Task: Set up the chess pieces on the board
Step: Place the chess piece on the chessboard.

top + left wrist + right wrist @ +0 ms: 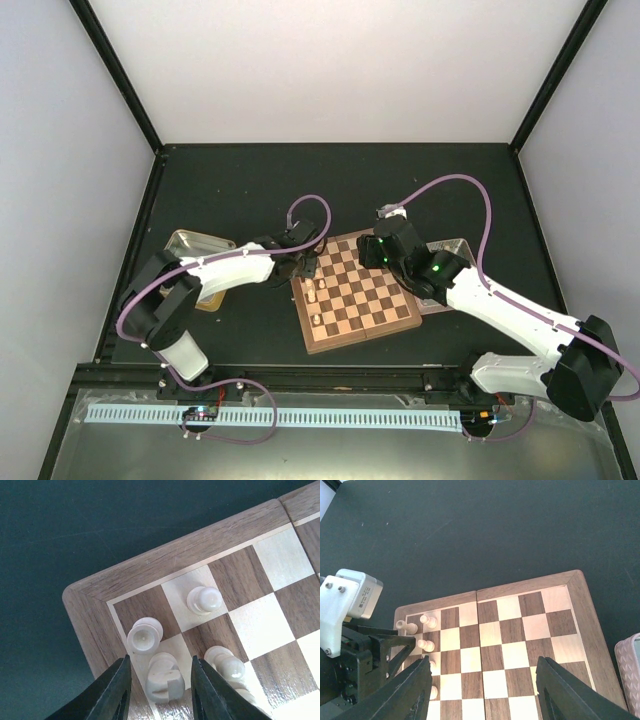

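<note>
White-walled dark table [250,180]; left fingers [112,695] ajar astride pale piece [162,677]; right fingers [412,690] wide, empty.

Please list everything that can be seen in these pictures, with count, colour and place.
board: one, dark brown and pale tan checks, middle of the table.
chess pieces: at least five seen, pale tan, along the board's left side.
tin: one, metallic, left of the board.
tray: one, pink outside and silvery inside, right of the board, partly hidden.
table: one, dark.
left gripper: open, fingers either side of one pale piece.
right gripper: open, empty, above the board.
</note>
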